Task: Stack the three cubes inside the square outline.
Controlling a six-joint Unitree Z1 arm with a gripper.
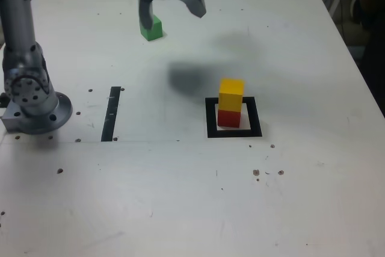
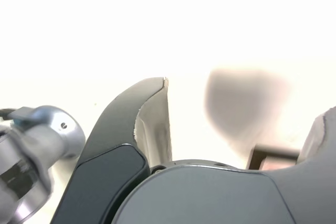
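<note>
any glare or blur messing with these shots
Wrist view: the table is blown out to near white, and the hand is sharp and close. Exterior view: evenly lit, slightly soft, with the hand's blurry shadow falling near the yellow cube.

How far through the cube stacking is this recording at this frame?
Done: the yellow cube sits on the red cube inside the black tape square outline. In hand: nothing; the open claw hangs near the green cube. Left: stacking that cube.
</note>
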